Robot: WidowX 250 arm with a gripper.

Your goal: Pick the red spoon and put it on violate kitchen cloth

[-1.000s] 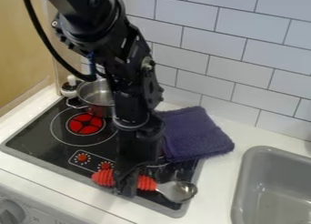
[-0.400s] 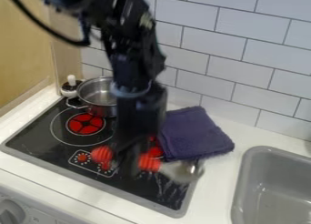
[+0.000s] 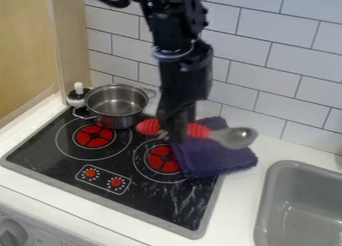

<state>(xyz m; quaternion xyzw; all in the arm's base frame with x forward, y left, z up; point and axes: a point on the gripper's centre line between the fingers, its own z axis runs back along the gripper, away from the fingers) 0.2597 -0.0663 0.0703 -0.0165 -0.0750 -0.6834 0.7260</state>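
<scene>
Tabletop in plain white [image 3: 40, 196] along the near side, with a round grey knob [image 3: 10, 233] on the white front panel below, at lower left. Set into that surface, a black glass cooktop with a grey rim [image 3: 150, 200], marked near its front with two small red dials [image 3: 91, 173] in a pale outline. Off to the right, apart from the cooktop, a grey rectangular sink [image 3: 263, 215].

Farther in, a round red-centred burner [image 3: 162, 159] toward the right, and another red-centred burner [image 3: 95, 136] toward the left. Next, a folded violet kitchen cloth [image 3: 220, 162], partly over the cooktop's far right corner and partly on the tabletop.

Above the cloth's left edge in the view, a black two-finger gripper [image 3: 177, 135], closed around the ridged handle of a red-handled metal spoon [image 3: 198, 130]. Handle end out to the left, metal bowl out to the right, across the cloth's far part in the view. A gap between spoon and cloth. Up from there to the top edge, a black robot arm [image 3: 175, 20].

Behind the left burner, a shiny steel pot with loop handles [image 3: 117, 121]; just beside it, a small black-and-white container [image 3: 78, 96]. Farthest back, white rectangular wall tiles [image 3: 267, 65], with a light wooden panel [image 3: 27, 50] at left.
</scene>
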